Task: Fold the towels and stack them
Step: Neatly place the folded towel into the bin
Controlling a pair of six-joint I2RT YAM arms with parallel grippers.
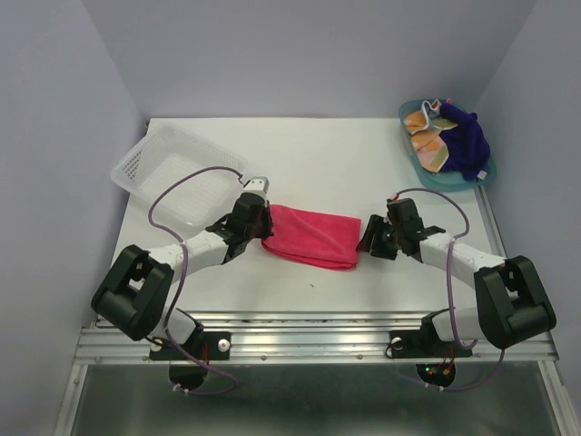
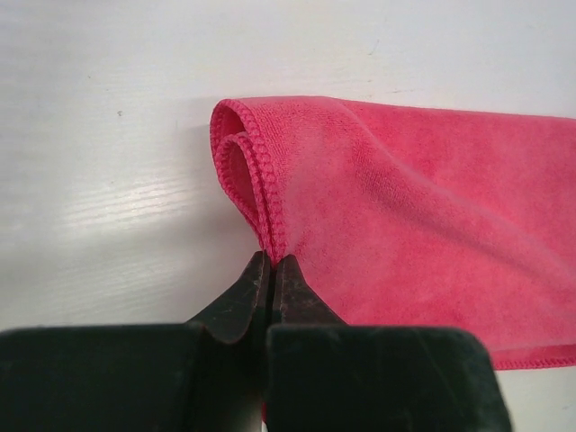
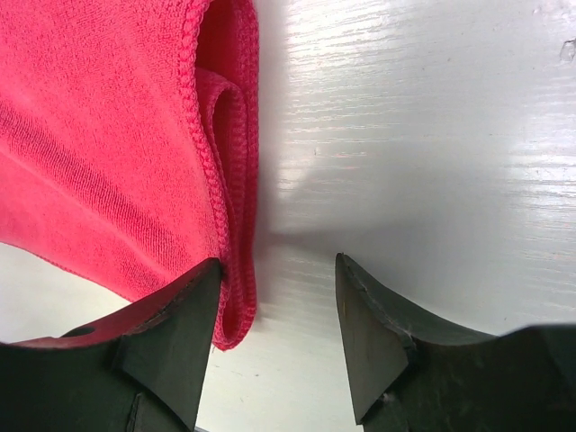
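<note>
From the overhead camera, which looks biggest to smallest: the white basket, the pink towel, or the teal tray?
White basket, clearly largest.
Then teal tray, and pink towel smallest.

A white surface point(image 1: 363, 173) with a faint wood grain fills the middle of the scene. It is closed in by three plain, pale lavender walls: a back wall point(image 1: 300, 54) meeting it in a straight line, and a left wall point(image 1: 54, 136) and a right wall point(image 1: 545, 91) slanting in from the sides. Along its near edge run ribbed silver metal rails point(image 1: 309, 338), and below them lies a dull grey-green panel point(image 1: 309, 404). The light is soft and even, giving a mild sheen on the surface and only weak, blurred shadows.
</note>
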